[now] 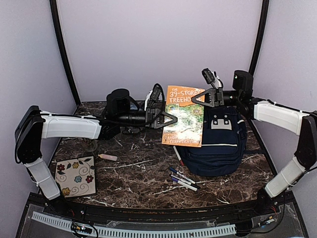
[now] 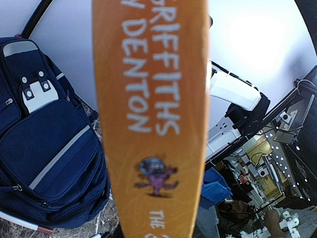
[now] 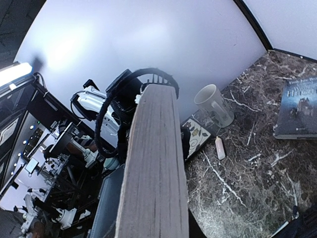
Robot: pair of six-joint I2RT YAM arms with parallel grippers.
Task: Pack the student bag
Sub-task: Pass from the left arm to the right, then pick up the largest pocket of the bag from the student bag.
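Barred at mid-height, open along the front worktop.
Blocked across the middle by the book, gripped at its left edge by the left claw, with the right claw at its top right corner. Filled at right by the student bag, pens just in front. Left bare between pens and floral notebook, save a small pale tube.

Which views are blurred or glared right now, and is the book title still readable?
Top view: glare on the book's cover, sharp, book title mostly readable. Left wrist: its spine fills the centre, lettering soft but legible; bag sharp; glare on the wall, upper right. Right wrist: page edge close and blurred, fisheye bends the wall's edge, mug sharp.
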